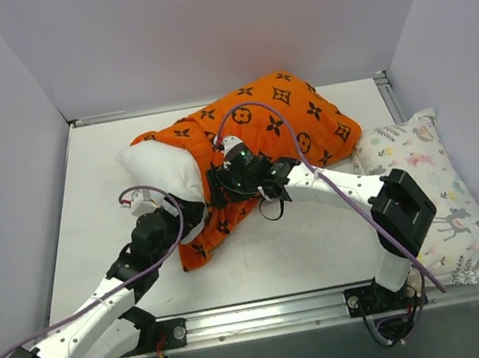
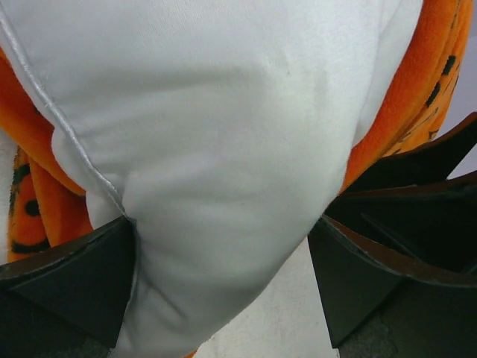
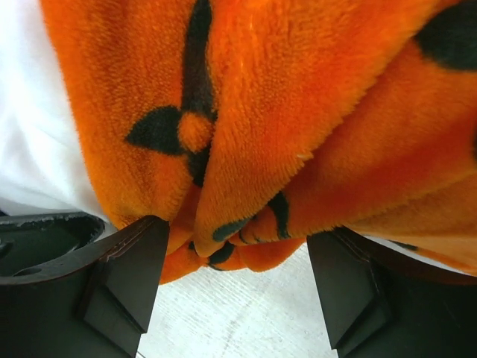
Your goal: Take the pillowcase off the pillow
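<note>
Closest to the near edge, the left gripper (image 2: 223, 287) had its jaws almost fully apart and pressed into the bare white end of the pillow (image 1: 157, 170), pinning it, I'd judge, so the cover could slide off. Just beyond, mid-table, the right gripper (image 3: 238, 250) straddled a bunched fold of the pillowcase (image 1: 285, 121), jaws mostly spread; whether they truly bit, I couldn't tell. The case looked plush, bright orange with black flower and star motifs, peeled off the pillow's left end, one flap trailing nearward, the rest humped toward the far right corner
</note>
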Robot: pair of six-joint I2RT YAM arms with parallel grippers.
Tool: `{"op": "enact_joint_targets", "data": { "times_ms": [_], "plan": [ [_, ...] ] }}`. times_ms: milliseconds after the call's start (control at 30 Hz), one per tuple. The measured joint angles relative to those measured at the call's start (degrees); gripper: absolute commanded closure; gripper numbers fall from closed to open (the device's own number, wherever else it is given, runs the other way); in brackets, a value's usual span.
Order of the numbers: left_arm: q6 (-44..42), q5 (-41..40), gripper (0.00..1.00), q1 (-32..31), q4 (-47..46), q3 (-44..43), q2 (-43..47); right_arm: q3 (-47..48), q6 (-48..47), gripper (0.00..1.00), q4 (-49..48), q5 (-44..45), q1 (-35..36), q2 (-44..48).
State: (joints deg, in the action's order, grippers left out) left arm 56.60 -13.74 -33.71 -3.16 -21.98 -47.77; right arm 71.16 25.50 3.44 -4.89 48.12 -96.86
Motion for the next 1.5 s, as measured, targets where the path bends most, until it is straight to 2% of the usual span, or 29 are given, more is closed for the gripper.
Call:
{"op": "enact_joint_targets", "data": {
  "times_ms": [67, 100, 133, 200, 233, 333, 400, 433, 467, 500, 667, 933, 1033, 1133, 1200, 1233, 1333, 1467, 1500],
  "plan": [
    [-0.2, -0.8, 0.22, -0.1, -1.4, 0.0, -2.1, 0.0, 0.2, 0.27, -0.3, 0.0, 0.1, -0.9],
    [-0.3, -1.2, 0.36, 0.0, -1.7, 0.0, -3.1, 0.0, 0.3, 0.27, -0.3, 0.2, 0.3, -1.2],
    [-0.2, -1.6, 0.62, 0.0, -1.7, -0.2, -4.0, -0.1, 0.4, 0.28, -0.3, 0.3, 0.4, -1.3],
    [-0.2, -2.4, 0.82, 0.1, -1.3, -1.1, -5.6, -0.8, 0.9, 0.28, -0.9, 0.7, 0.5, -1.3],
    [-0.5, -2.7, 1.00, 0.1, -1.1, -2.1, -6.1, -1.3, 1.2, 0.28, -1.4, 1.1, 0.7, -1.3],
    [-1.7, -3.4, 1.00, 0.1, 1.4, -7.0, -7.8, -3.0, 1.9, 0.33, -2.0, 1.7, 0.7, -1.5],
    [-2.5, -3.9, 1.00, 0.1, 2.8, -10.3, -8.5, -3.2, 2.1, 0.56, -2.1, 2.2, 0.7, -2.4],
    [-2.9, -4.2, 1.00, 0.1, 3.4, -11.6, -8.5, -3.1, 2.3, 0.83, -2.4, 2.7, 0.7, -3.1],
    [-3.3, -4.4, 1.00, 0.1, 4.4, -12.9, -8.5, -2.9, 2.1, 0.94, -2.4, 3.7, 0.7, -3.7],
    [-3.7, -4.6, 1.00, 0.1, 6.2, -14.4, -8.4, -2.6, 2.4, 1.00, -2.3, 4.7, 0.7, -4.2],
    [-6.3, -3.9, 1.00, 2.3, 15.0, -20.7, -7.2, -2.2, 2.9, 1.00, -1.4, 7.1, -1.7, -3.4],
    [-8.0, 8.0, 1.00, 17.4, 24.8, -26.7, -2.0, -4.3, 3.5, 1.00, 0.0, 9.1, -14.0, 4.0],
    [-7.7, 13.5, 1.00, 20.2, 28.1, -26.7, 1.1, -5.2, 4.6, 1.00, 0.0, 7.1, -17.7, 5.1],
    [-6.4, 17.7, 1.00, 21.3, 28.3, -22.4, 6.0, -6.3, 4.6, 1.00, 1.2, 5.0, -18.4, 6.3],
    [-5.0, 18.9, 1.00, 22.1, 27.7, -17.1, 10.4, -6.8, 3.7, 0.83, 2.6, 4.9, -17.2, 7.7],
    [-4.3, 19.3, 1.00, 22.5, 27.8, -14.0, 12.8, -7.0, 2.8, 0.62, 3.8, 5.0, -16.1, 8.7],
    [-1.2, 19.9, 1.00, 23.6, 27.1, -3.3, 20.3, -6.9, -0.7, 0.36, 7.0, 5.7, -11.6, 12.9],
    [2.6, 21.0, 1.00, 24.1, 27.5, 5.3, 25.5, 0.1, -5.3, 0.25, 10.6, 5.4, -6.1, 16.3],
    [3.1, 21.3, 0.95, 24.1, 27.7, 6.1, 26.2, 3.6, -6.6, 0.24, 10.8, 5.2, -5.1, 15.4]
  ]
}}
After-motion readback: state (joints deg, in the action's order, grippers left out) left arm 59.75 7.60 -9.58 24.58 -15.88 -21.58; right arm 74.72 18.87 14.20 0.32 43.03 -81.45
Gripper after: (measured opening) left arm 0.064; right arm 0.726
